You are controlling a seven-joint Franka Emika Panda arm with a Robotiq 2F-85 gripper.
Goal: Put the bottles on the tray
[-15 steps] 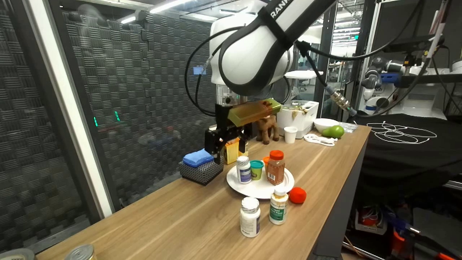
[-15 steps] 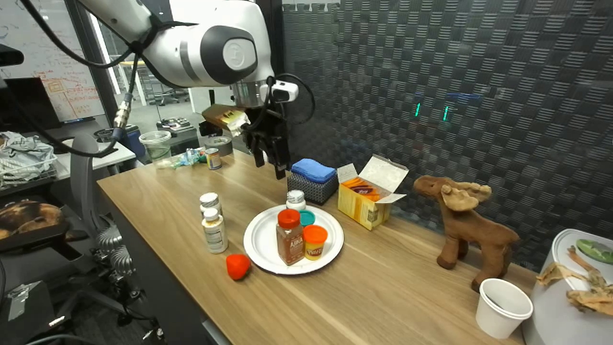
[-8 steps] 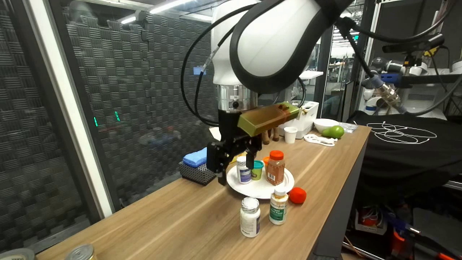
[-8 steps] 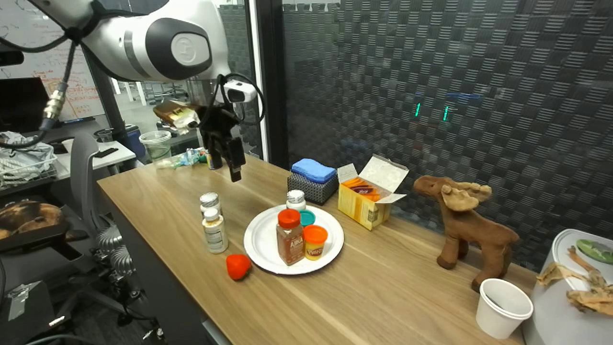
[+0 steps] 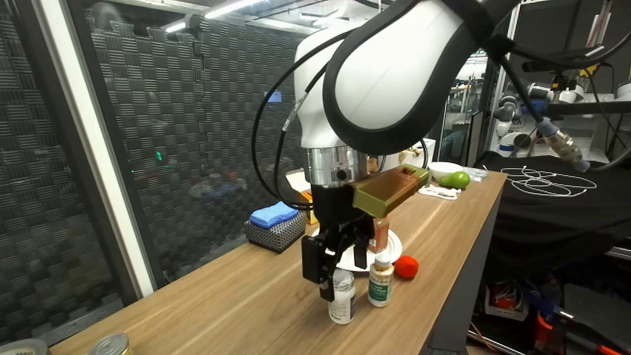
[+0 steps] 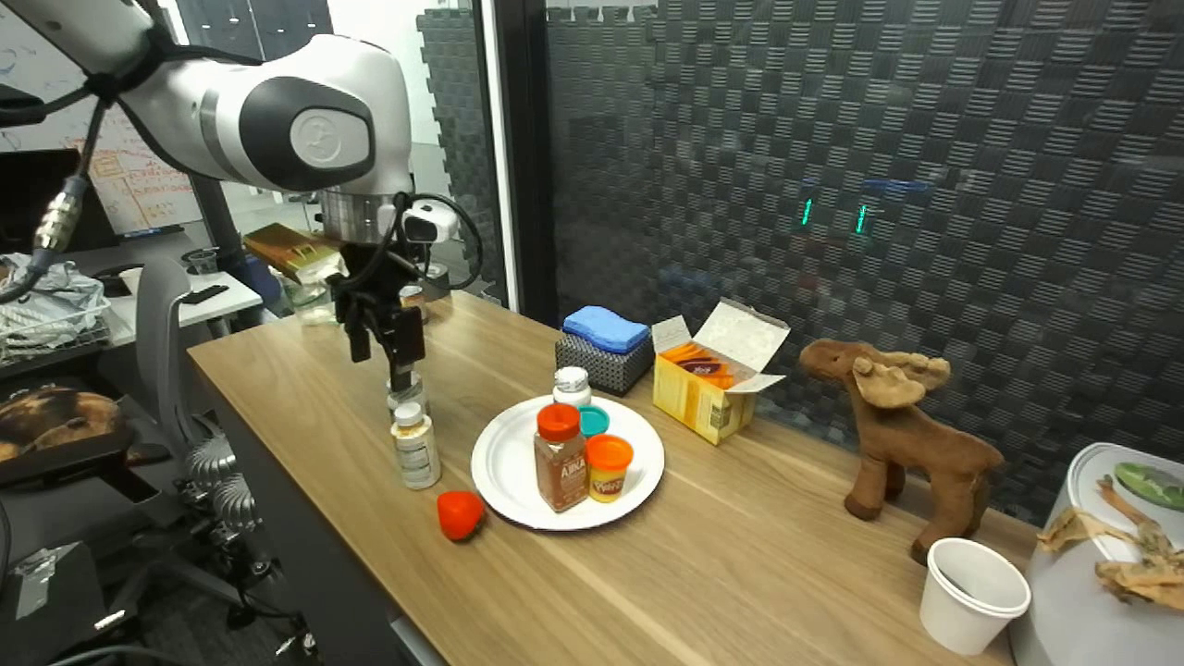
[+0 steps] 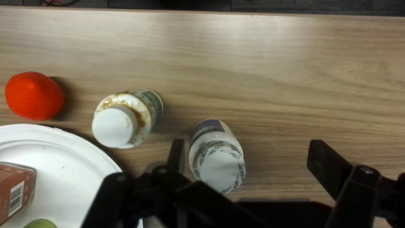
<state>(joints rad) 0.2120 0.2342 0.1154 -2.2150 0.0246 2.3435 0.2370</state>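
My gripper (image 7: 248,154) is open and empty, low over a white bottle with a purple label (image 7: 218,167). In the wrist view this bottle is between the fingers, close to the left one. In both exterior views the gripper (image 5: 344,276) (image 6: 380,365) is at its cap. A white bottle with a green label (image 5: 380,286) (image 7: 117,126) stands beside it. The round white plate (image 6: 499,462) (image 7: 72,177) holds a white bottle (image 6: 572,388), a red-capped brown bottle (image 6: 561,462), an orange-lidded tub (image 6: 608,467) and a teal-lidded tub (image 6: 594,421).
A red-orange ball (image 5: 406,266) (image 7: 34,96) lies beside the plate, near the counter edge. A dark box with a blue sponge (image 6: 606,328), an open yellow box (image 6: 703,398) and a plush moose (image 6: 902,444) stand along the glass wall. A can (image 5: 111,345) stands farther along.
The open gripper has moved away from beside the plate and down to the purple-label bottle. The bottles and plate have not moved.
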